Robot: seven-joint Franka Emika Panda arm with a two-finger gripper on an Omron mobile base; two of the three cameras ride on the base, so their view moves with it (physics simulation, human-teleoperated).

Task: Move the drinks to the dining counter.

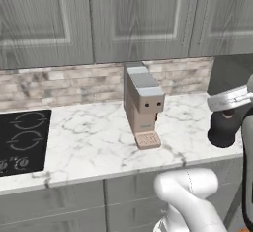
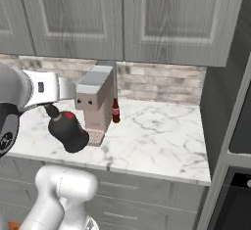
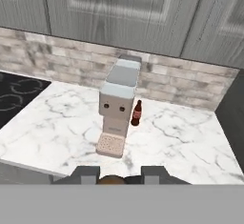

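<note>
Left to right, you see the cooktop [image 1: 22,139], then the coffee machine [image 1: 142,103] with the beer bottle [image 2: 116,110] beside it; your gripper [image 2: 49,107] is clamped on the black bottle's [image 2: 68,131] neck, held above the counter [image 1: 94,142].

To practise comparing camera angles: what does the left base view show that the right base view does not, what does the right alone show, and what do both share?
Left base view alone: the black cooktop set in the marble counter. Right base view alone: the slim brown-red beer bottle standing beside the coffee machine. Both share the coffee machine, counter, grey wall cabinets and the squat black bottle held by its neck in the gripper.
</note>
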